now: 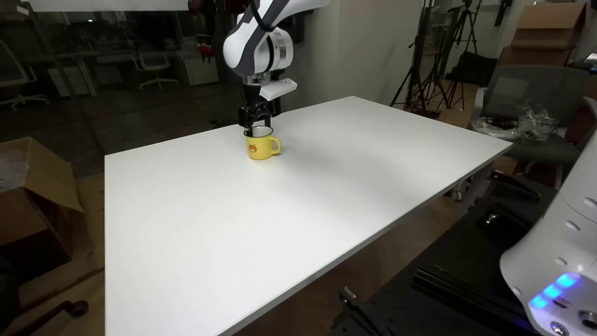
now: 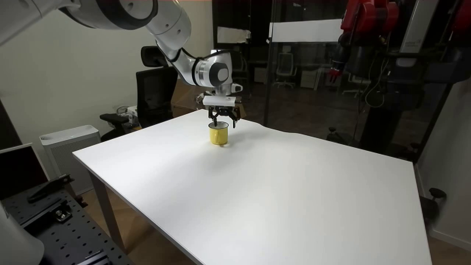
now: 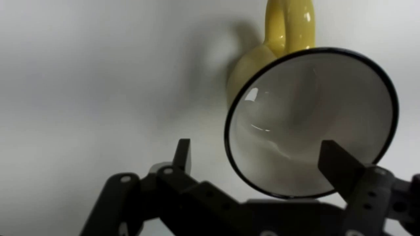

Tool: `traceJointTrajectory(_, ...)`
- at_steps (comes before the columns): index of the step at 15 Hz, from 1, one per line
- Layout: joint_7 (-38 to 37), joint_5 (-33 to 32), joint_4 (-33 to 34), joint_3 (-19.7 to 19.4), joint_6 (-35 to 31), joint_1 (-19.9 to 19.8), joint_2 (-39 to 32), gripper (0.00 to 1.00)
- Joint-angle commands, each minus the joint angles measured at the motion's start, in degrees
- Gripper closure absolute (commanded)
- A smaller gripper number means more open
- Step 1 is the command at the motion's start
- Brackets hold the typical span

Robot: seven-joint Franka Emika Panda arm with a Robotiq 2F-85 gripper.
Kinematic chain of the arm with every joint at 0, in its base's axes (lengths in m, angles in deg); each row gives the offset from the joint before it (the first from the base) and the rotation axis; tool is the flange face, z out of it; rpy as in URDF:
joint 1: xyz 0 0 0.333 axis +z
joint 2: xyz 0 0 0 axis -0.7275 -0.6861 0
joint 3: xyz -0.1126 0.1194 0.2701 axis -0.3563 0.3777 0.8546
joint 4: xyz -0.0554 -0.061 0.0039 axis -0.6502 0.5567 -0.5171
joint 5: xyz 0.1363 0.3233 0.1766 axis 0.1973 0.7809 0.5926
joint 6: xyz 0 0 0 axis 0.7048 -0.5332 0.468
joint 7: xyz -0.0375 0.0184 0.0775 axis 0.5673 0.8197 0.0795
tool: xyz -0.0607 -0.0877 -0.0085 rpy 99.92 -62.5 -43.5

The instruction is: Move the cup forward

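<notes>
Yellow cup (image 1: 259, 146) upright on the table (image 1: 233, 242), near the table edge farthest from the robot base (image 1: 559, 242); handle (image 3: 300, 23) pointing roughly toward the robot side of the table. Gripper (image 2: 225, 124) above the table at the cup, spread wide, holding nothing: one finger (image 3: 338, 164) over the cup's opening, the other finger (image 3: 181, 155) outside, rim (image 3: 226, 132) between; can't tell whether the inner one reaches below the rim. Cup looks glossy and hard, enamel or ceramic, so probably stiff, fairly light, no squash; smooth coating may slip, and a hard knock could chip the dark rim. Best hold: pinch the cup's side between both fingers, well down from the rim, square to it, leaving the handle free; a pinch on the rim alone would likely let the cup swing or tip. Nothing visible inside, so spilling seems no worry.
</notes>
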Motion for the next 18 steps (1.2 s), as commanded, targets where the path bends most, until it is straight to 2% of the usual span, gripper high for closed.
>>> traceJointTrajectory(1,-0.22,-0.16,-5.52,0.10,-4.28,-0.75,2.35,0.25)
traceJointTrajectory(11,-0.34,-0.05,-8.93,0.34,-7.75,-1.34,2.78,0.95)
traceJointTrajectory(13,-0.41,-0.03,-9.52,0.31,-7.86,-1.47,3.15,1.00)
traceJointTrajectory(18,-0.41,0.25,-10.66,0.47,-7.38,-1.74,3.75,0.98)
